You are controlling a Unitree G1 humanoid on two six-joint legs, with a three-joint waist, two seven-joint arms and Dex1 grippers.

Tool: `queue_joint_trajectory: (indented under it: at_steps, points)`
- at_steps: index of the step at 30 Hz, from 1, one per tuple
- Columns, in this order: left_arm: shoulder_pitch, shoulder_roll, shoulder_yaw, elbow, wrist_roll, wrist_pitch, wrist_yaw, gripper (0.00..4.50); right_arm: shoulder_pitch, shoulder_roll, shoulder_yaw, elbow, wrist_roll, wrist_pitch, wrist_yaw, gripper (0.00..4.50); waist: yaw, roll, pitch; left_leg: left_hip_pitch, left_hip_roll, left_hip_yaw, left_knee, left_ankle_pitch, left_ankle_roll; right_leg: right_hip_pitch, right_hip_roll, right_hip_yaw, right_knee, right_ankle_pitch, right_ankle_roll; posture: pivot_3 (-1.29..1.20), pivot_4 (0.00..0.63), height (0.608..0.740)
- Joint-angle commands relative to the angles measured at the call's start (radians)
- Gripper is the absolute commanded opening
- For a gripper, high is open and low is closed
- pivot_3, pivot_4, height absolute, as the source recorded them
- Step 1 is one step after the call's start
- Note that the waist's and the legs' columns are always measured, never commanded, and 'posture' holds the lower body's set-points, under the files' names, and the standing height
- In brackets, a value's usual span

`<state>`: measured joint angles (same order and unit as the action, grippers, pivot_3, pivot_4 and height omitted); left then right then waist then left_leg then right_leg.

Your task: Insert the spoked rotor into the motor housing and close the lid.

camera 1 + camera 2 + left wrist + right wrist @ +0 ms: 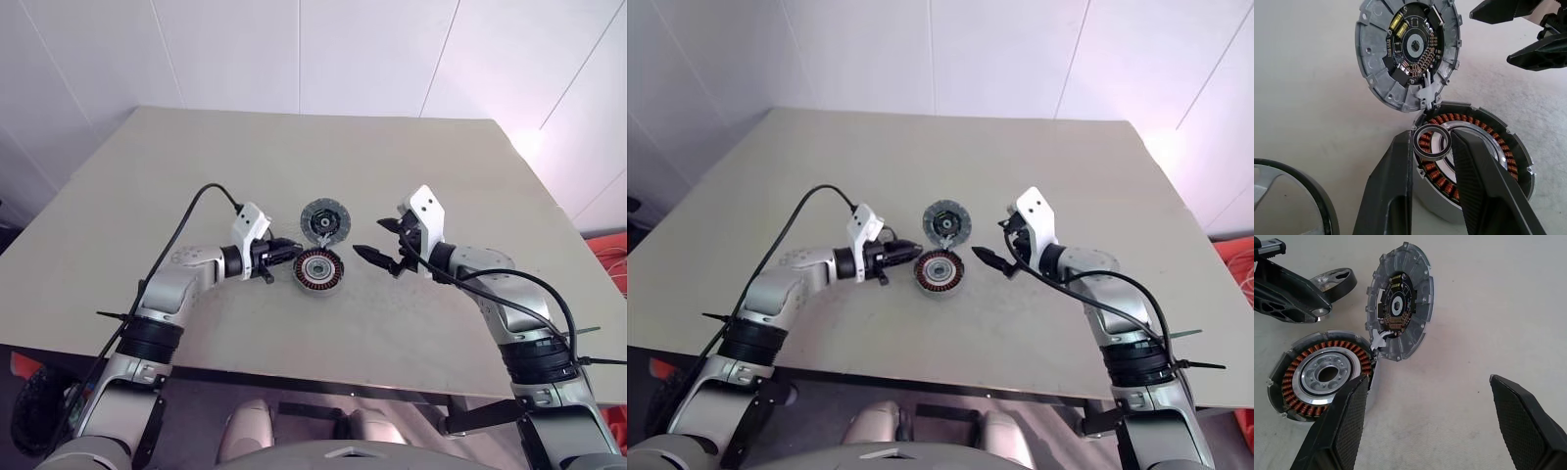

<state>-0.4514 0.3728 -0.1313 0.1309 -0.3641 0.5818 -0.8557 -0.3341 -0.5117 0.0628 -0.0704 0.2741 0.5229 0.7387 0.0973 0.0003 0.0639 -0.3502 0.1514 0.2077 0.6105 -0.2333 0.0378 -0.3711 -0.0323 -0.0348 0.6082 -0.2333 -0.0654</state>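
While the right tool (370,238) hangs wide open right of centre, my left tool (290,253) pinches a small ring (1433,143) over the motor housing (318,269) mid-frame. The lid (323,222) lies open just above, touching it. The spoked rotor (1334,279) sits on the table (323,157) beside the left tool.

Copper-orange windings ringing a silver centre in the grey motor housing (1322,374); grey lid (1408,51) with radial ribs, dark centre, yellow parts; beige table (294,157); black-rimmed silver rotor (1334,280)
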Motion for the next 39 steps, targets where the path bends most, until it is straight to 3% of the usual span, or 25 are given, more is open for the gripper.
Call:
queue_joint_trajectory:
  at_steps: [1, 39]
  points:
    - [-0.04, -0.002, -0.015, -0.003, 0.001, 0.001, -0.028, 1.21, -0.005, 0.008, -0.016, -0.037, 0.005, -0.026, -0.009, 4.5, 0.0, 0.0, 0.0, 0.0, 0.0, 0.0, 0.0, 0.0, 0.0, 0.0, 0.0, 0.0, 0.0, 0.0, 0.0, 0.0, 0.0, 0.74]
    - [-0.088, -0.052, -0.11, 0.073, 0.086, -0.077, -0.095, 1.21, 0.007, 0.023, -0.02, 0.004, -0.006, -0.088, -0.021, 4.5, 0.0, 0.001, 0.0, 0.0, -0.004, 0.0, -0.002, 0.0, 0.001, 0.0, -0.006, -0.004, -0.001, 0.0, 0.0, 0.0, 0.0, 0.74]
